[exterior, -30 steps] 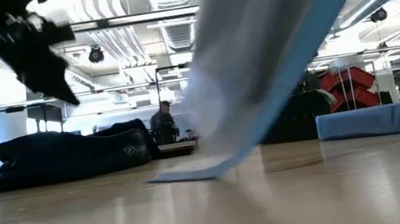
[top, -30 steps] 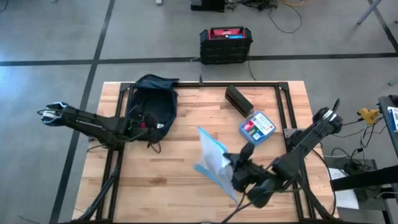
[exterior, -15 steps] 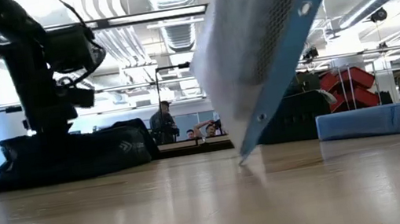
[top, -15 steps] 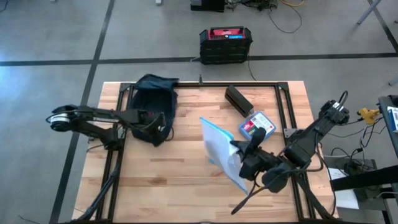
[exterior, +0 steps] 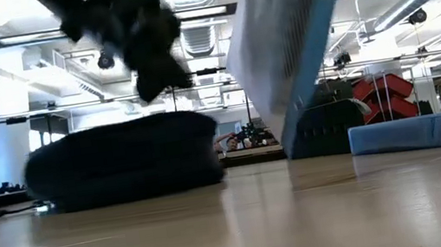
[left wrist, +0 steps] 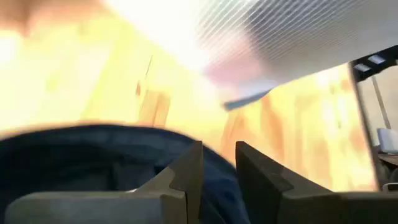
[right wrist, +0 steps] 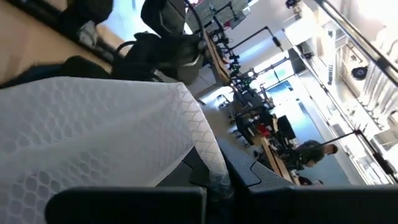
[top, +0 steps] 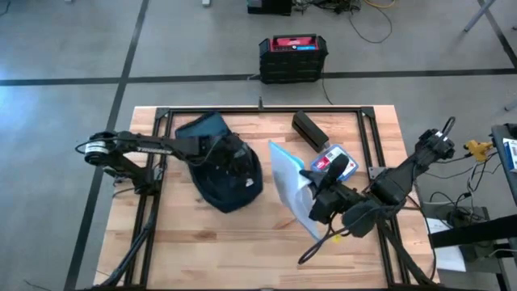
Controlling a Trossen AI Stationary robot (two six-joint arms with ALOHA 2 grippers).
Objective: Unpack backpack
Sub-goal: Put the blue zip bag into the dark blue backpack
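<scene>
The backpack [top: 229, 171] is lying on the surface [top: 226, 242], left of centre and nearer the far edge, with its light-lined opening turned toward the far-left corner. From the high view the left pincer [top: 229, 153] is seen above the bag's top; the low view shows the bag [exterior: 125, 160] only as a dark mound under a blurred arm. In the left wrist view the fingers [left wrist: 186, 171] are a little apart with navy fabric beyond them, so the left pincer is clear of the backpack.

Right of centre, a white mesh pouch with blue edging [top: 289, 190] is being held up, tilted, by the right pincer [top: 317, 192]. In the right wrist view the mesh [right wrist: 106, 143] is pinched between the dark fingers [right wrist: 261, 180].

A small blue box [top: 333, 162] is lying just beyond that pincer, with a black bar [top: 310, 129] nearer the far edge. A black crate with a red top [top: 292, 56] is standing on the floor past the far edge.
</scene>
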